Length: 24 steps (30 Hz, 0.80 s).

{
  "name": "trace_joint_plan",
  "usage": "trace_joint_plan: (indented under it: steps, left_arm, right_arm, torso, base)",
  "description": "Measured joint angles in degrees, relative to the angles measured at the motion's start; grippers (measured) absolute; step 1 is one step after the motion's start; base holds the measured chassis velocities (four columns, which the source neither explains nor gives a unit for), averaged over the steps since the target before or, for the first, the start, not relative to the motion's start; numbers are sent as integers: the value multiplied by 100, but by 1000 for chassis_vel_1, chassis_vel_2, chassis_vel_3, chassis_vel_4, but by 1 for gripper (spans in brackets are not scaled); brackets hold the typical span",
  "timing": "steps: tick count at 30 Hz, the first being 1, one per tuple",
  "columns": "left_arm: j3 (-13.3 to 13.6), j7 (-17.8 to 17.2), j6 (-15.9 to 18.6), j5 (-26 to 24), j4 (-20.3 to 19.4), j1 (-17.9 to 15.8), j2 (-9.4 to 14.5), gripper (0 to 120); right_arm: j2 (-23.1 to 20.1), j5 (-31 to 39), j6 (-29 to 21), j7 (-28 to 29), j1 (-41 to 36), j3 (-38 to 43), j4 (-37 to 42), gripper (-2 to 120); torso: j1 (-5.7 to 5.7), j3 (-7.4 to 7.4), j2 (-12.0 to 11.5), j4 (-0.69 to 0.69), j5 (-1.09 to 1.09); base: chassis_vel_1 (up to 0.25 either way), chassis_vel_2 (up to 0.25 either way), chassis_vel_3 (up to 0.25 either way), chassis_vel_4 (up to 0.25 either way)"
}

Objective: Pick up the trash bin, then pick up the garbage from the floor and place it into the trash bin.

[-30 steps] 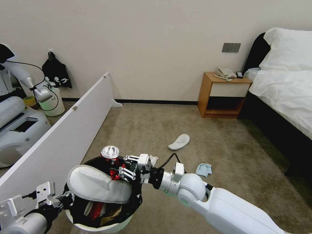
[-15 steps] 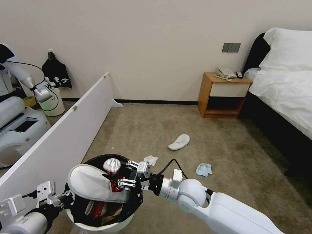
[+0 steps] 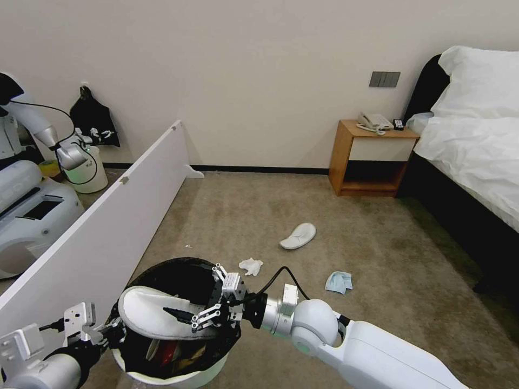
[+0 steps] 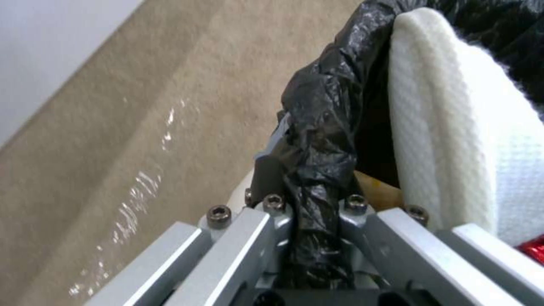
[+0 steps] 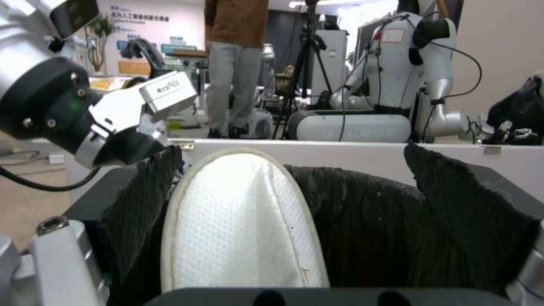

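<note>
The trash bin (image 3: 184, 378), white with a black liner (image 3: 178, 269), stands at the lower left of the head view. A white slipper (image 3: 151, 316) lies across its mouth, and red and brown litter (image 3: 167, 351) shows beneath. My left gripper (image 3: 102, 332) is shut on the lined rim (image 4: 312, 204). My right gripper (image 3: 203, 300) hangs open just inside the bin's mouth, over the slipper (image 5: 238, 221), with nothing between its fingers. On the carpet lie another white slipper (image 3: 298, 236), a white tissue (image 3: 251, 266) and a light-blue mask (image 3: 339, 282).
A long white partition board (image 3: 108, 227) runs along the left, with another robot (image 3: 32, 205) and a white bucket (image 3: 86, 172) behind it. A wooden nightstand (image 3: 373, 156) stands at the far wall and a bed (image 3: 476, 151) lies at the right. Open carpet stretches between them.
My right gripper came down from above the bin into its mouth and opened. The crushed red can it held has left its fingers and dropped from sight.
</note>
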Motion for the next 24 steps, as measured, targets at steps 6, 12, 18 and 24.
trace_joint_plan:
  steps: [6, 12, 18, 24]
  left_arm:
    - [-55, -132, 33, -197, 0, -18, 11, 3]
    - [-27, -134, 40, -77, 0, -93, -11, 3]
    - [-48, 76, 36, 273, 117, -190, -16, 3]
    - [118, 350, 0, 782, 414, -363, -64, 3]
  right_arm:
    - [-108, 107, 10, 19, -32, -71, 129, 100]
    - [-44, 275, -31, 268, -269, 770, 244, 100]
    - [-485, 269, 1, 747, -1382, 2774, 136, 100]
    - [-748, -214, 195, 1077, -3402, 5008, 202, 100]
  torso:
    - [0, 0, 0, 0, 0]
    - [0, 0, 0, 5, 1]
    - [0, 0, 0, 1, 2]
    - [0, 0, 0, -1, 1]
  base:
    - [0, 0, 0, 0]
    - [0, 0, 0, 0]
    - [0, 0, 0, 0]
    - [0, 0, 0, 0]
